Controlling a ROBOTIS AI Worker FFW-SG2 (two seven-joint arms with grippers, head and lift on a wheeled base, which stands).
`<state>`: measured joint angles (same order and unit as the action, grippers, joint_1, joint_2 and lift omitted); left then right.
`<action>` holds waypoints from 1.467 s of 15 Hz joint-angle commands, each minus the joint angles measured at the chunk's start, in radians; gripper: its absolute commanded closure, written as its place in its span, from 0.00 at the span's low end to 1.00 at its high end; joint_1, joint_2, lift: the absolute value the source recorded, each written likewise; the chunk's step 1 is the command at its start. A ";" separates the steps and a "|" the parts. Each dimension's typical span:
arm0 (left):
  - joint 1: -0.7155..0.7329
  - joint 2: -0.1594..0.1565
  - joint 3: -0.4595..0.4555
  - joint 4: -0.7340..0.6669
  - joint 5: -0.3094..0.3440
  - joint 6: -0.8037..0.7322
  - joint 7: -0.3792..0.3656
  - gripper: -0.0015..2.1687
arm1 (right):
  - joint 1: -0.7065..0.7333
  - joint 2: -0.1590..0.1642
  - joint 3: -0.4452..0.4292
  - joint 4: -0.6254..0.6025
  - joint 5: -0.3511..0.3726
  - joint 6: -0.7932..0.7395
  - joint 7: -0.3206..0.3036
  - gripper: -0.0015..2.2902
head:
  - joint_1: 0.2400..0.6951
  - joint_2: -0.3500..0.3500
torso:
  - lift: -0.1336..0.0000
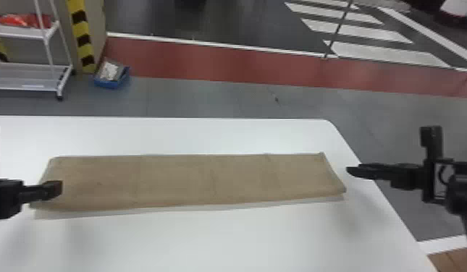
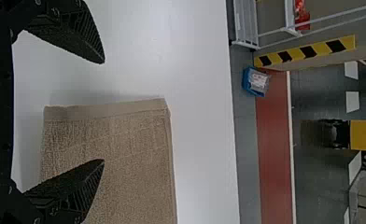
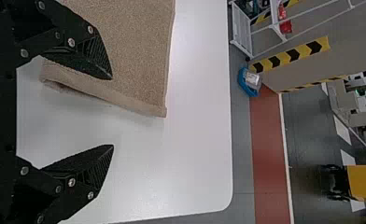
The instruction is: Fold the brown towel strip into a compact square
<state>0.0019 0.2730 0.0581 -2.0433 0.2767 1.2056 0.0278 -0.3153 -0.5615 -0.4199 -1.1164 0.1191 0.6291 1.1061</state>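
Brown rectangular fabric towel strip [image 1: 207, 181] lies lengthwise, left to right, on a white smooth-topped table [image 1: 207, 240]. The black two-fingered left gripper [image 1: 23, 164] and right gripper [image 1: 388, 152], fingers parted and empty, flank its respective ends.

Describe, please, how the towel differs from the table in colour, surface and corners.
The towel is brown, while the table is white. The towel looks rough, the table smooth. The towel's right corners are fairly sharp, but the table's far right corner is rounded. Both lie roughly level.
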 commanded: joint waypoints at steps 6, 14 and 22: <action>0.001 0.000 0.012 0.000 0.003 0.006 -0.003 0.07 | 0.016 0.002 -0.004 -0.013 -0.021 -0.001 0.012 0.19 | 1.00 0.15 | 0.07; 0.001 0.000 0.017 -0.003 0.003 0.012 -0.005 0.07 | 0.022 0.006 -0.011 -0.019 -0.022 0.002 0.020 0.19 | 1.00 0.16 | 0.07; 0.029 0.000 0.040 -0.009 0.001 -0.010 -0.008 0.07 | 0.111 0.034 -0.039 -0.052 -0.045 -0.090 0.018 0.20 | 1.00 0.17 | 0.07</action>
<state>0.0251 0.2730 0.0946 -2.0576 0.2777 1.2111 0.0212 -0.2337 -0.5372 -0.4476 -1.1542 0.0835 0.5637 1.1236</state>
